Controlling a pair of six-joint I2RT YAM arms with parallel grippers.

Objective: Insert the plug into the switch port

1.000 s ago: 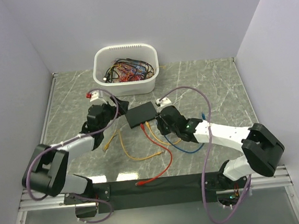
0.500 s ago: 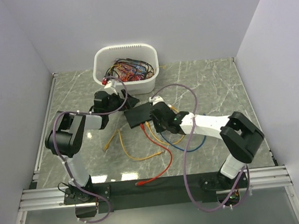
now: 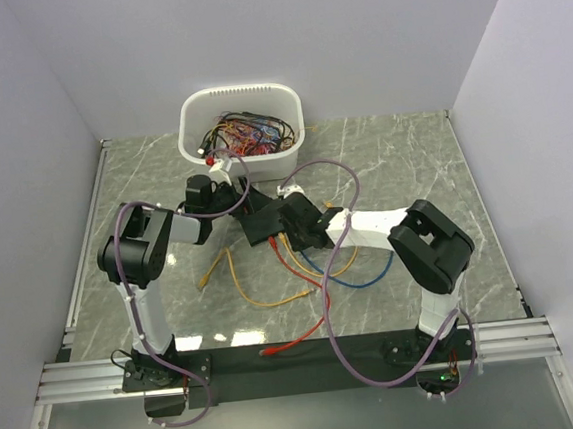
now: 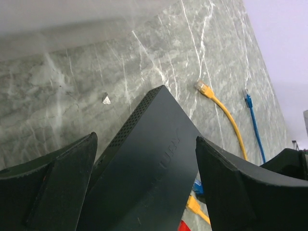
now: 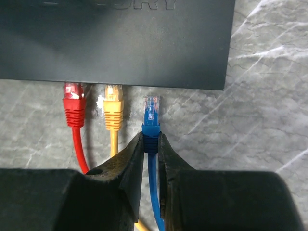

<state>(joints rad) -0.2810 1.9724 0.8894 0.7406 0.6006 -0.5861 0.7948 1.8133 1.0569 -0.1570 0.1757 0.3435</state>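
Plug (image 5: 151,109) just short of switch (image 5: 120,43)

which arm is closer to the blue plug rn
Right. The right arm has its jaws pinching the blue plug at its boot, tip just short of the switch. The left arm is across the switch, jaws open astride its far corner.
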